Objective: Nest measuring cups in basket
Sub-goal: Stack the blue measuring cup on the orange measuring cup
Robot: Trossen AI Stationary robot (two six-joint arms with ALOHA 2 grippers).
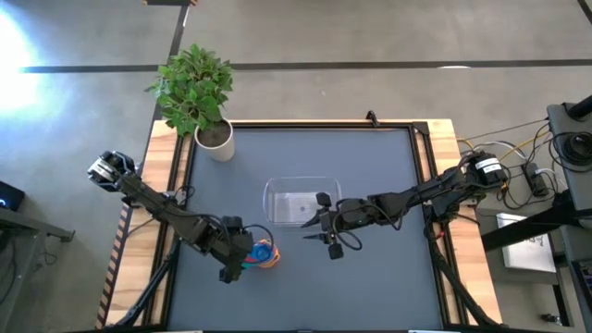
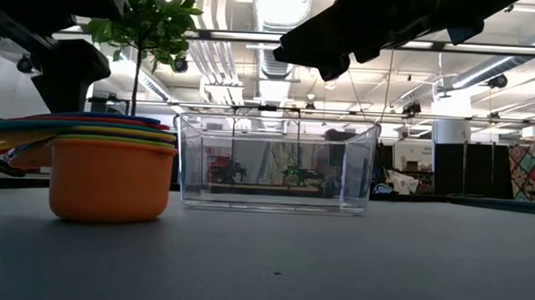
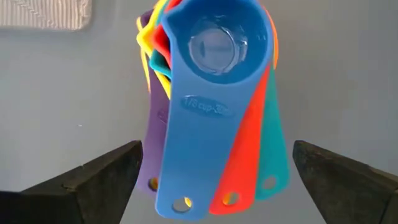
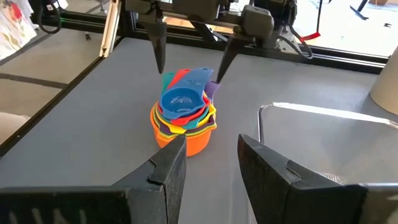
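The measuring cups stand nested in one stack on the dark table, the orange cup at the bottom and the blue one on top. Their flat handles fan out toward my left gripper. My left gripper hangs open over those handles, one finger on each side, pointing steeply down. The clear basket stands on the table to the right of the stack and farther back. My right gripper hovers open near the basket's front edge, pointing at the stack, with nothing between its fingers.
A white pot with a green plant stands at the table's far left corner. Bare dark table lies in front of the stack and the basket. Cables and equipment sit off the table's right side.
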